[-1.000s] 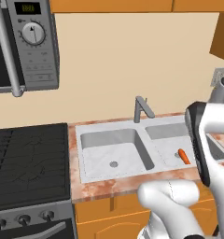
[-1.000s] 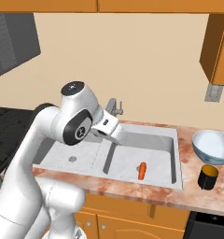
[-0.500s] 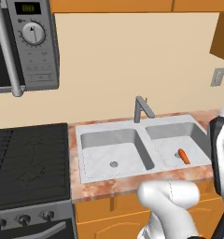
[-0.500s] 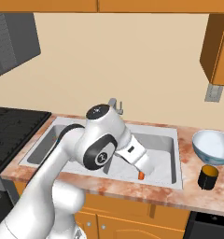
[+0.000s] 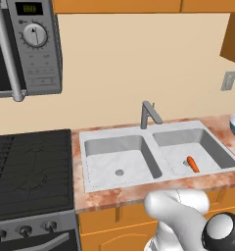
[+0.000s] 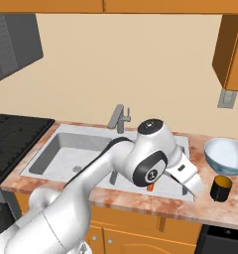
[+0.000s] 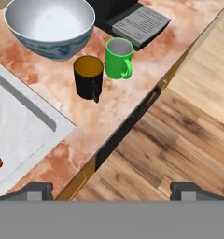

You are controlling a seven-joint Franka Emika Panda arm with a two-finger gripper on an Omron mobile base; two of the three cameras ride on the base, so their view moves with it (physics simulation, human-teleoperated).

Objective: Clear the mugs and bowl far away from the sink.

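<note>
Hovering wide open and empty past the counter edge, the hand has the black mug ahead and slightly left, upright, green mug just beyond it, bowl farthest, sink to its left.

1. This is a home kitchen, drawn by computer rather than filmed.
2. A double-basin sink with a grey faucet is set into a reddish stone surface.
3. A black stove top with knobs along its front stands just beside the sink.
4. A microwave with a dial hangs on the wall above the stove.
5. Orange wooden cabinets are mounted above, with matching cabinet doors under the surface.
6. A bowl and two mugs, one black and one green, stand on the surface near the sink.
7. Wall outlets sit on the beige wall, and the floor is wood plank.
</note>
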